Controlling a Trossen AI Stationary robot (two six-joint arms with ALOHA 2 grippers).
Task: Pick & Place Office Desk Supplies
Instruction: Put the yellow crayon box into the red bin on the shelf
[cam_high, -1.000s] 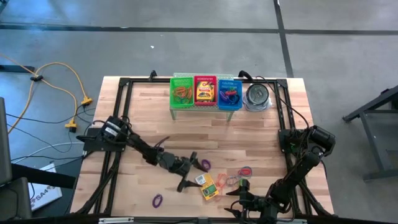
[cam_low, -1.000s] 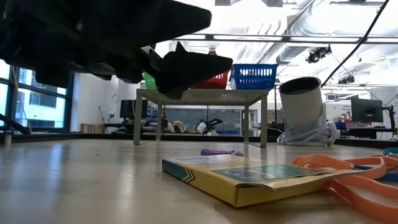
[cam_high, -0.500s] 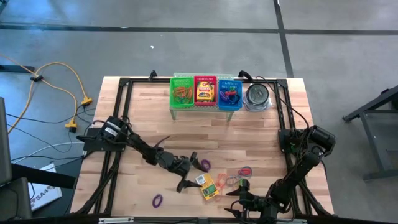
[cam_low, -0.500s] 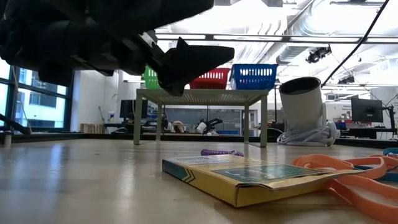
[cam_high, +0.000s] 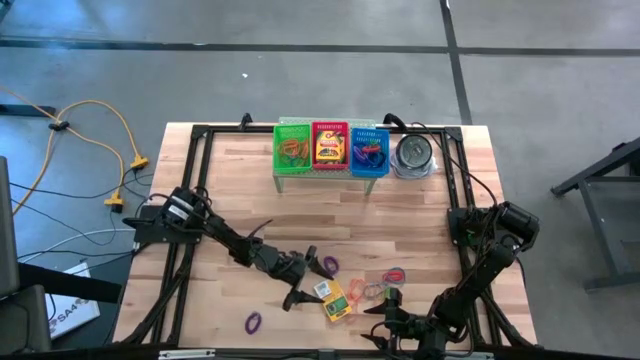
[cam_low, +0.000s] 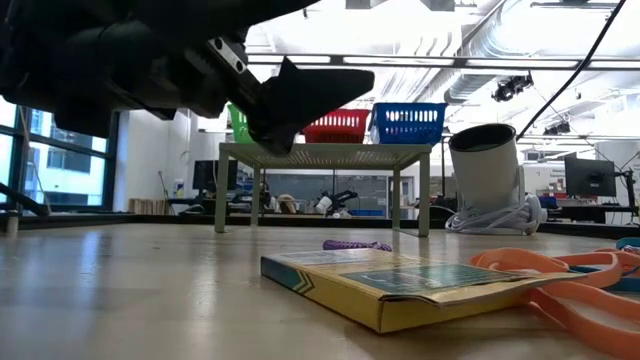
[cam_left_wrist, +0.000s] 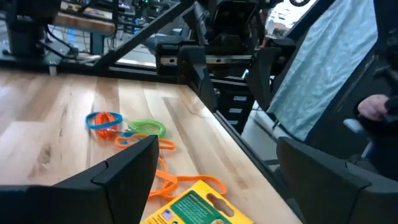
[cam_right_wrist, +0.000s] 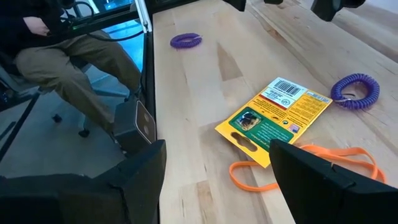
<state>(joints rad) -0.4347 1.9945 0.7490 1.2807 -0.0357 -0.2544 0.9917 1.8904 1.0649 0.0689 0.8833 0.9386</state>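
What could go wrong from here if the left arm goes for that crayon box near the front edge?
1. An orange rubber band lies against the crayon box, so the open left end effector hovering over the box could drag the band along.
2. The box lies flat on the table, so the fingers may skid over it rather than get under an edge.
3. The right end effector, also open, waits close by: collision risk.

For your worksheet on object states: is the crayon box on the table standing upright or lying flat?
Lying flat. The crayon box rests with its printed face up on the table; the low view shows it low along the wood.
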